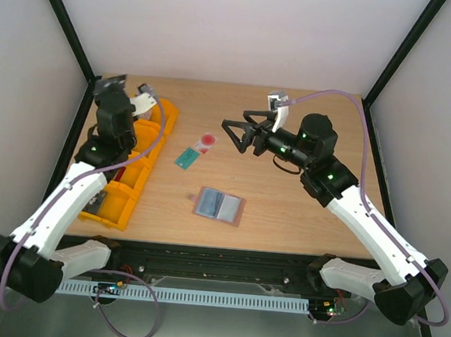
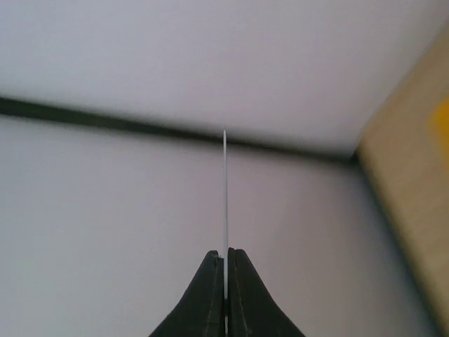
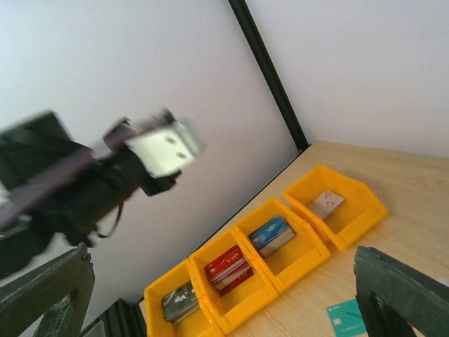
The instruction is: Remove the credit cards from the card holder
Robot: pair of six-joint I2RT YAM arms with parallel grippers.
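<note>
Two arms are raised above the wooden table (image 1: pixel 284 212), where orange bins (image 1: pixel 125 207) are lined along the left side. The card holder (image 1: pixel 219 205) is laid open near the middle, with the teal-green card (image 1: pixel 186 158) and the pale, red-marked card (image 1: pixel 205 142) set close together just beyond it. The fingers of the right gripper (image 1: pixel 237 135) are spread wide; the left gripper (image 2: pixel 225 256) is clamped on a thin card (image 2: pixel 224 196) seen edge-on.

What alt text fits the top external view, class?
An open card holder lies flat, a teal credit card and a pale credit card beyond it. The left gripper pinches a thin card near orange bins; the right gripper hangs open.
</note>
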